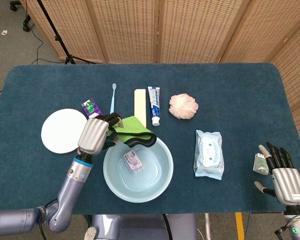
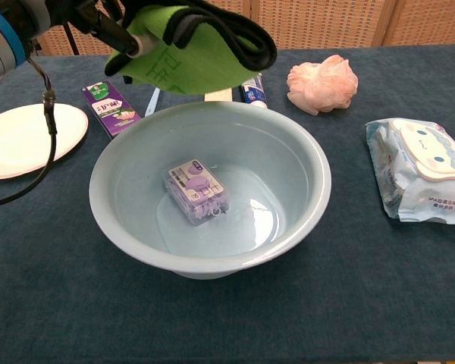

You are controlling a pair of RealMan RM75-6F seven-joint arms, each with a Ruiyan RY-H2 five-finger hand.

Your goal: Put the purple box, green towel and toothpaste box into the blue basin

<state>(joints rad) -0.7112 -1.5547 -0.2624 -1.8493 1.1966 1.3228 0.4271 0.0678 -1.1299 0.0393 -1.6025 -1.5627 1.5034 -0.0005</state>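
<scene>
Holding the green cloth towel (image 2: 183,57) bunched in its black fingers (image 2: 235,34), the left hand (image 1: 96,134) hangs over the far-left rim of the pale blue plastic basin (image 1: 160,176), so the towel sits above the rim and just short of the bowl's open middle. The small purple plastic box (image 2: 197,191) already lies on the basin floor, a little left of centre. Judged from this, the towel needs only a short carry toward the robot and slightly right before release, since the bowl's centre lies nearer the robot and below the grasp. The white and blue toothpaste tube (image 1: 154,105) lies on the dark blue tablecloth (image 1: 230,90) behind the basin, its long axis running away from the robot, much nearer the left hand than the right. The right hand (image 1: 285,176) hovers at the near right edge, fingers apart and holding nothing, well apart from the basin. How firmly the left hand's fingers grip the towel is hard to judge, as the cloth wraps and hides them; in the chest view the toothpaste tube is partly hidden behind the towel. A white round plate (image 1: 63,131) lies left of the basin, a pink mesh bath puff (image 1: 183,106) and a wet-wipes pack (image 1: 209,154) to its right.
</scene>
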